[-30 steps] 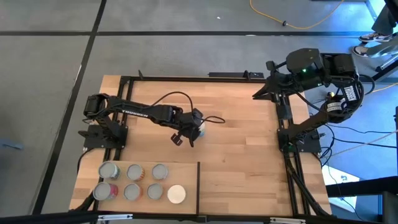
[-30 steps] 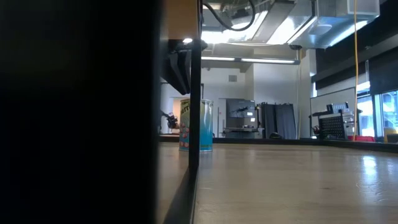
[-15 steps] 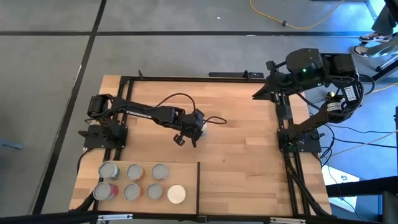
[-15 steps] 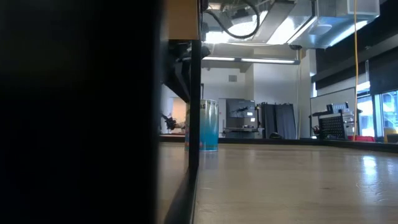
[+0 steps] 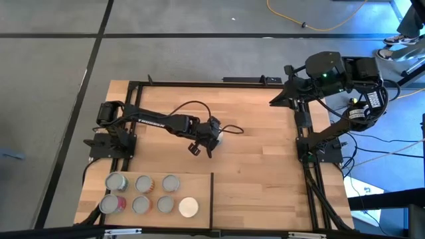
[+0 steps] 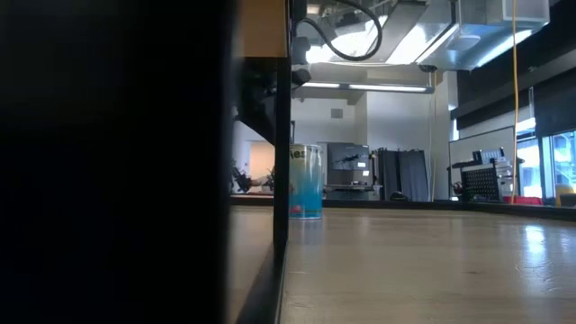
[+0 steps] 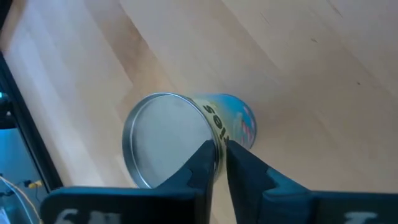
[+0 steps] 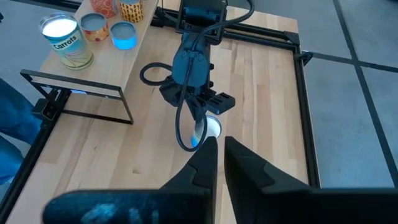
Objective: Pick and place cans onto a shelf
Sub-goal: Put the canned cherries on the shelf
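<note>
Our left gripper [image 5: 211,135] jaws pinch the blue can [image 7: 186,140] by its rim; it could tip off-centre.

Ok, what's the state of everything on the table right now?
blue can: upright on the tabletop, not yet on the shelf.
seven other cans: upright on the shelf, in two rows.
left hand: low over the blue can, at its rim.
right hand: shut, empty, parked by the table's right edge.
</note>
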